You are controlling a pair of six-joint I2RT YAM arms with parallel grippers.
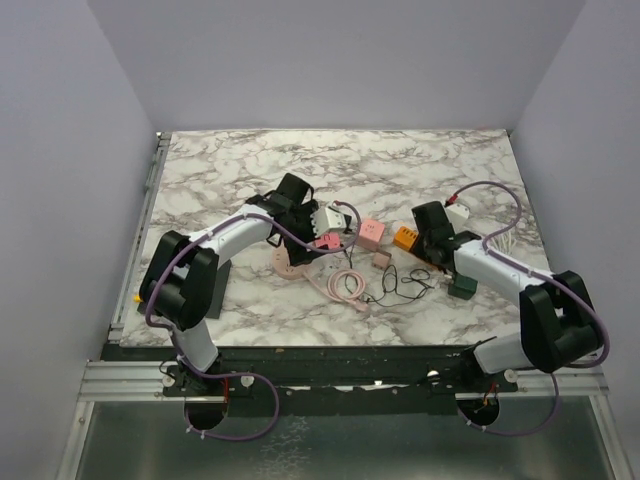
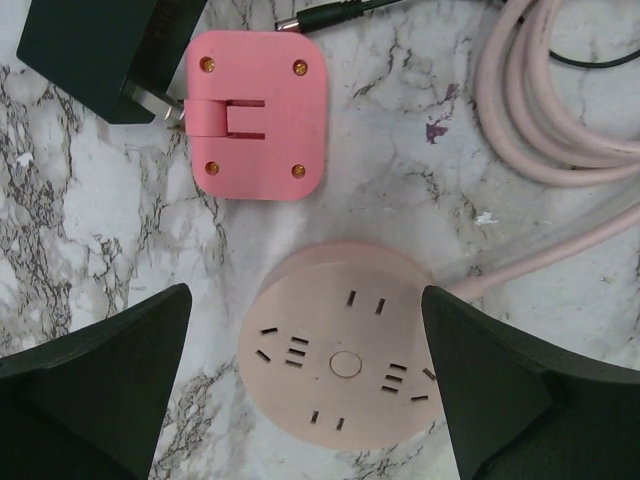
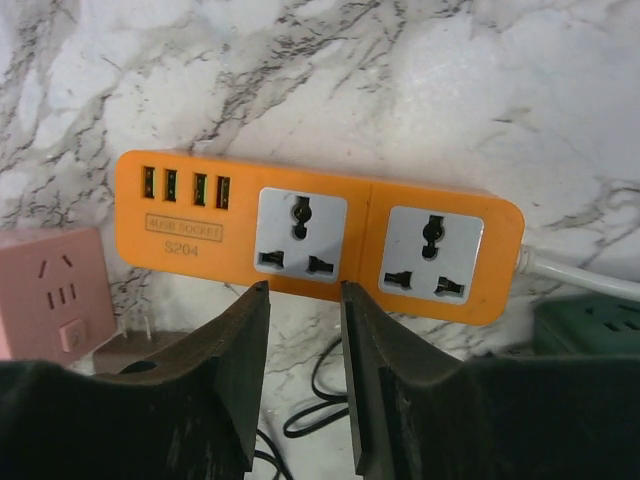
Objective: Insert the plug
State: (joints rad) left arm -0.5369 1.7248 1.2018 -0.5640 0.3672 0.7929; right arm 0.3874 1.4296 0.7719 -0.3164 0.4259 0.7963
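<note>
The left gripper [image 2: 305, 300] is spread wide, its two dark fingers [image 2: 110, 380] standing on either side of a round pink socket [image 2: 340, 355] without touching it. This socket lies left of the pink cube socket [image 1: 371, 232] and nearer the arm bases. Just past the round socket, and clear of it, lies the pink plug [image 2: 258, 115]. It is a flat square body lying on the marble table [image 1: 400, 170] with four screws and a folded hinge piece facing up. It sits between the round socket and the cube. A black adapter [image 2: 95, 50] lies on the plug's far side from the arm bases, and its metal pins reach the plug's edge. A pink cable [image 2: 540, 130] runs from the round socket and coils on the near side of the cube.

The right gripper [image 3: 303, 290] is on the other side of the cube. Its jaws are drawn close but not pressed together. Only marble and a loop of thin black cable [image 3: 310, 400] on the table show in the narrow gap. Its tips point at an orange power strip [image 3: 360, 240], which lies just right of the cube. A white cable [image 3: 580, 268] leaves the strip's far end, and a green block [image 3: 590, 325] lies beyond it, farther from the cube.
</note>
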